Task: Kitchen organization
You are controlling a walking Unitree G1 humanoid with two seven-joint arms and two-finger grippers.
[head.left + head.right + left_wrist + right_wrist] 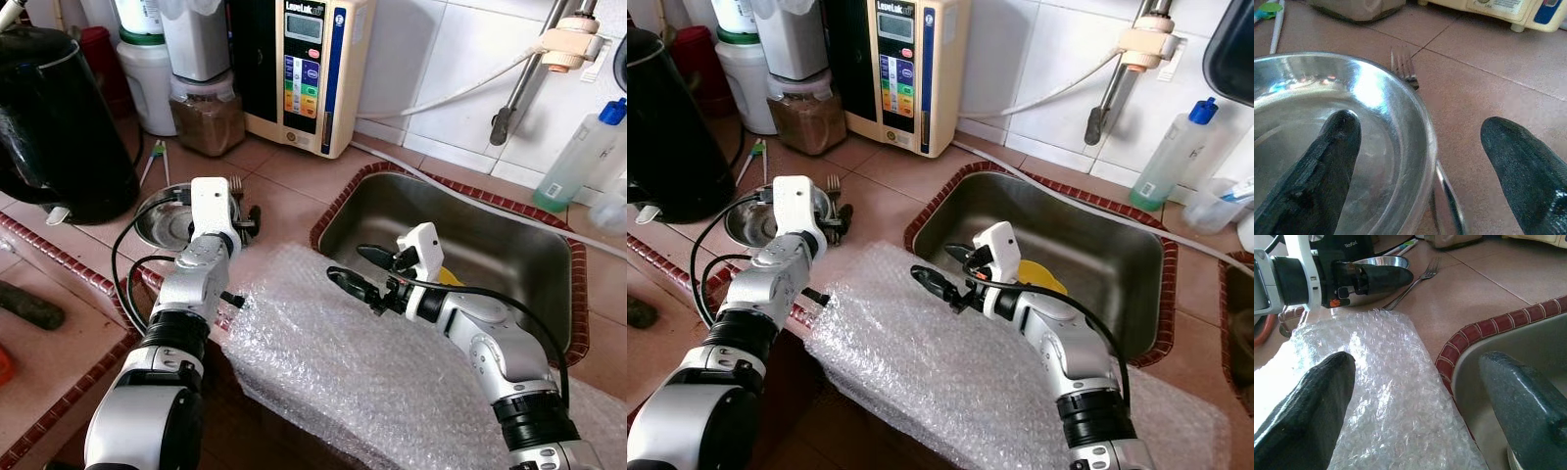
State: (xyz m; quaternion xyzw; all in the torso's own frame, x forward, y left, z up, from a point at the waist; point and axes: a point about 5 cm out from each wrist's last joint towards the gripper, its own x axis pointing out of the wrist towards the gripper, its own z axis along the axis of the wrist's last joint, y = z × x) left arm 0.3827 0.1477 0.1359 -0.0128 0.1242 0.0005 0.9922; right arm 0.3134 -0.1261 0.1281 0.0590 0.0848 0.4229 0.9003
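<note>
Bowl (pixel 168 221) of steel sits on the desk (pixel 294 176) beside a fork (pixel 1403 66). We see our left gripper (pixel 1420 161) open, straddling its rim. Our right gripper (pixel 364 274) hangs open over bubble wrap (pixel 372 372) by the sink (pixel 470 235).

**A home kitchen**

You are looking at a home kitchen: a terracotta-tiled counter (pixel 294 166) with a sunken steel sink (pixel 470 235), white wall tiles (pixel 460 59), a black kettle (pixel 54 127), a steel bowl (pixel 162 220), a fork (pixel 834 191) and a dish-soap bottle (pixel 580 157).
</note>
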